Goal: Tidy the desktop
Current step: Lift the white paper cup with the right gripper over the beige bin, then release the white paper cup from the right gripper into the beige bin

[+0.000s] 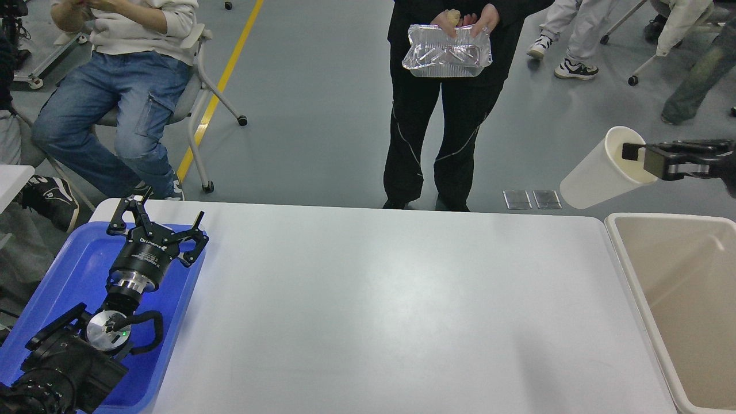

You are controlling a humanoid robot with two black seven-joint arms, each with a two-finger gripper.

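Desk (374,310) bare across its whole white top; tidying looks nearly finished. Right gripper (632,154), jaws pinched on the rim of a white paper cup (601,169), holds it tilted in the air above the desk, still left of the beige bin (627,253) at the desk's right edge; dropping it seems the last step. Left gripper (158,221) hovers over the blue tray (69,270), jaws spread wide, empty. Ample open room between; a bystander stands at the far edge.
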